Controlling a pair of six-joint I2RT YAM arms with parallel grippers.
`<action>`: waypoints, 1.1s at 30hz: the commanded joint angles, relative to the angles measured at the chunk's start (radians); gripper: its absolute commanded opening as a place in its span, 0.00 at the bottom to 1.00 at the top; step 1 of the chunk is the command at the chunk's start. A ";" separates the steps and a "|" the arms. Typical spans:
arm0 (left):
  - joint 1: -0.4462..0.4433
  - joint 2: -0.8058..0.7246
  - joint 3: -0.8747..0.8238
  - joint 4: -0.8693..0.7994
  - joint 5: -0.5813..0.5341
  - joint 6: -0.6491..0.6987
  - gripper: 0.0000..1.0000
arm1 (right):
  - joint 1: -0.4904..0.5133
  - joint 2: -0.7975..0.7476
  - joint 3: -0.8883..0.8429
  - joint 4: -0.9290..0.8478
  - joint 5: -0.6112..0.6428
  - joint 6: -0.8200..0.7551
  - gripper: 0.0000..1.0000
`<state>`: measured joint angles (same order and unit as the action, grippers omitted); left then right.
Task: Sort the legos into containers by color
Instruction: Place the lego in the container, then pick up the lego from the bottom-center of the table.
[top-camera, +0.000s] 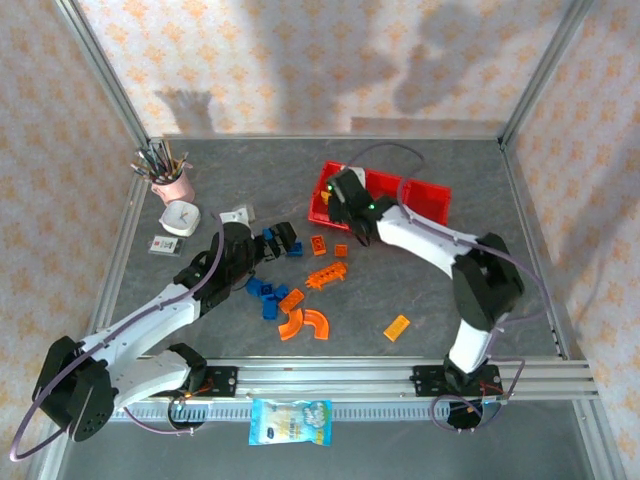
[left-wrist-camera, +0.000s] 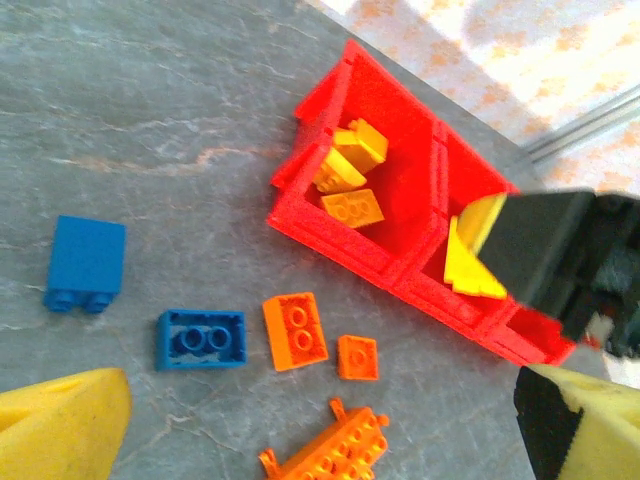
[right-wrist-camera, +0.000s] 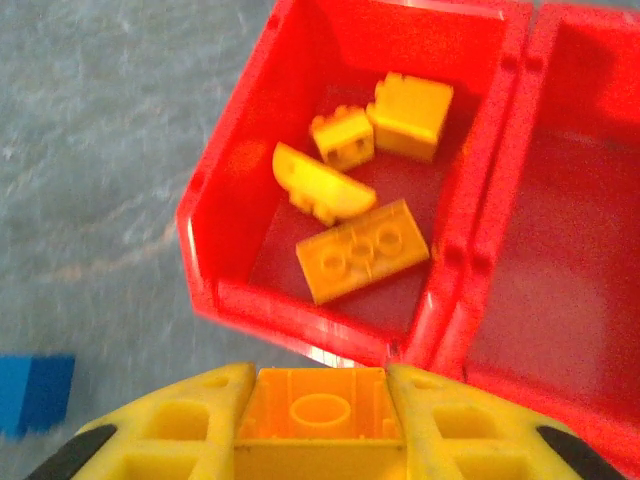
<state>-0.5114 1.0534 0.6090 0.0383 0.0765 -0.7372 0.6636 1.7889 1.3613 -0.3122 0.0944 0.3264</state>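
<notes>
Left gripper hangs over the table with its fingers spread wide and nothing between them. Two orange arcs lie nearest, and blue bricks sit just beyond them, to the left. Farther off, the right gripper is clamped on a yellow brick at the near wall of the red tray. Four yellow pieces lie in the tray's left compartment.
</notes>
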 joint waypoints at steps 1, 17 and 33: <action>0.039 0.014 0.037 0.025 0.035 0.031 0.99 | -0.037 0.083 0.082 0.045 -0.009 -0.055 0.29; 0.086 0.022 0.042 0.012 0.045 0.059 0.99 | -0.084 0.335 0.344 0.040 -0.036 -0.072 0.47; 0.059 0.015 0.036 0.034 0.115 0.029 0.99 | -0.082 -0.048 0.029 -0.002 -0.021 -0.035 0.60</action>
<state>-0.4389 1.0698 0.6205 0.0418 0.1699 -0.7063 0.5797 1.8240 1.4456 -0.2794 0.0483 0.2680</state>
